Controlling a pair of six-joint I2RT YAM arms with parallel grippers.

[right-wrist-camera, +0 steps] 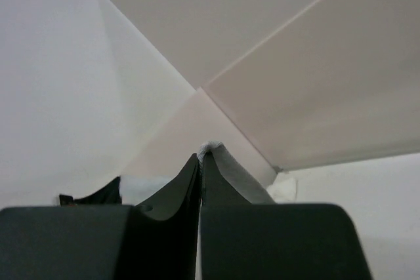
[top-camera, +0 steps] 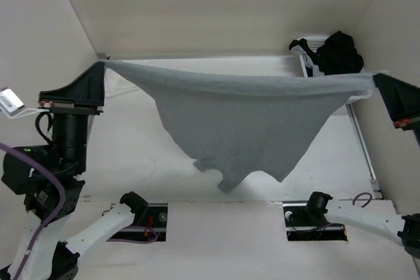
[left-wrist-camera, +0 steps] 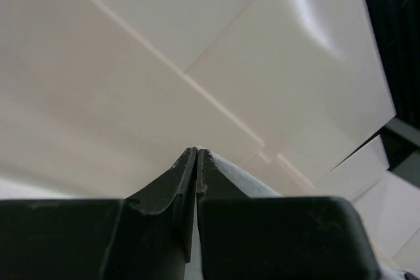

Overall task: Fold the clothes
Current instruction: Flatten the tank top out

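A white, walled-in surface (top-camera: 131,155) is filling the overhead view. Above it, a light heather-grey sleeveless knit top (top-camera: 243,122) is hanging between the two arms. Its upper edge is pulled taut from far left to far right, and its middle is drooping into a ragged point with a strap loop dangling towards the front of the surface. Whether that lowest point is touching the surface cannot be told. A heap of black-and-white garments (top-camera: 338,54) is lying in the far right corner, behind the stretched edge. The black left gripper (top-camera: 102,63) is pinching the top's left end, jaws closed on the fabric. The black right gripper (top-camera: 375,78) is clamping the right end likewise, a small fold of grey cloth poking past its fingertips.
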